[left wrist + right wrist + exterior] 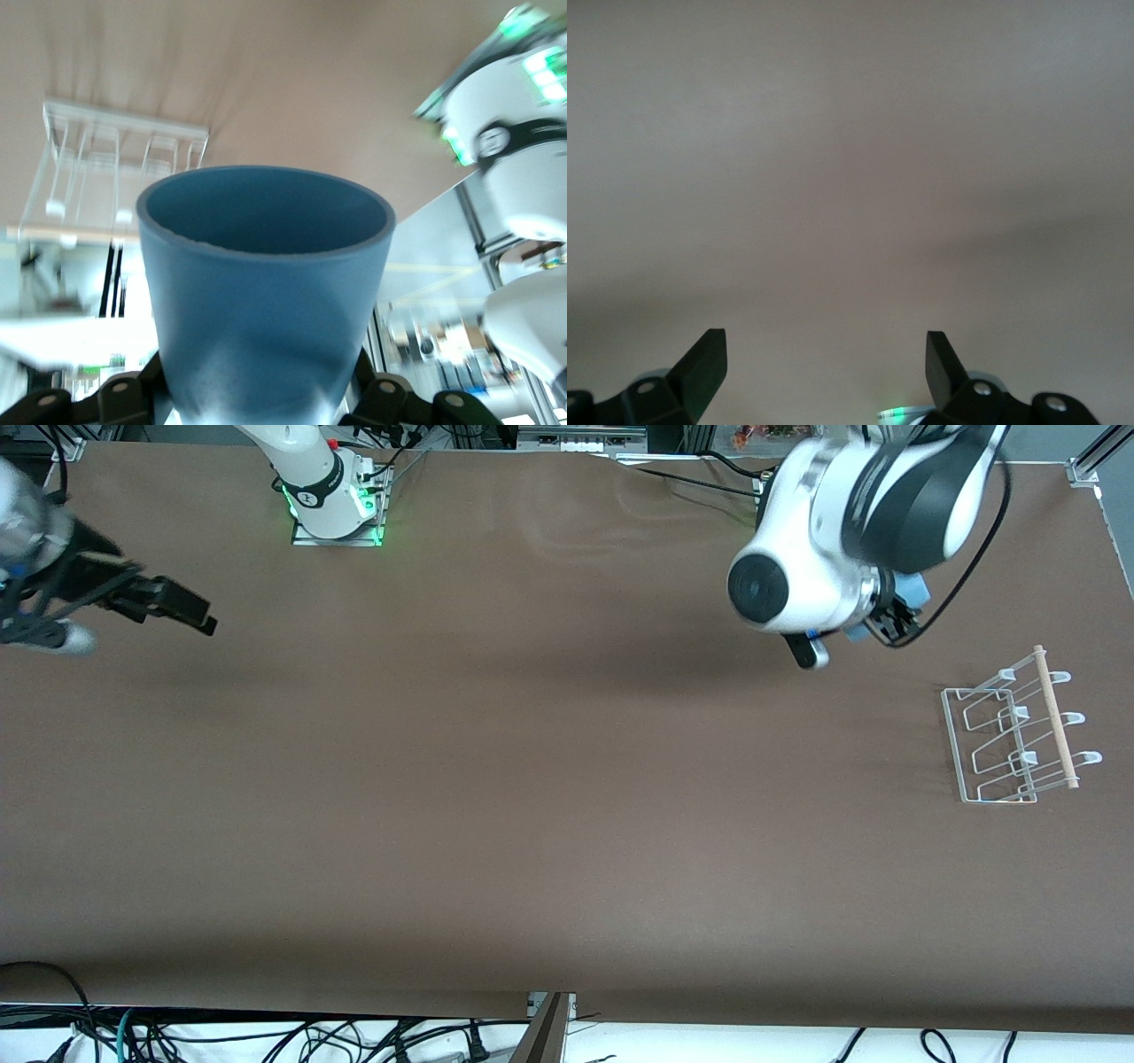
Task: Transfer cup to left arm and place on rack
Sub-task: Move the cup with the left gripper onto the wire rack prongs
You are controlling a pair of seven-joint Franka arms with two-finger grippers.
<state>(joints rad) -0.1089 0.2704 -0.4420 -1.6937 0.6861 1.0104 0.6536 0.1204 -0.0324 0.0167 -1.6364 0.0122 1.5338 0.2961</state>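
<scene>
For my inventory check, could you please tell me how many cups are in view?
1. The cup is held up in the left claw, over the table near the rack. The arm largely hides it from the front.

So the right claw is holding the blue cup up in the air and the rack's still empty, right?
Not quite: the left claw holds the cup, as the left wrist view shows. The right claw is open and empty in its own wrist view. The rack is indeed empty.
</scene>
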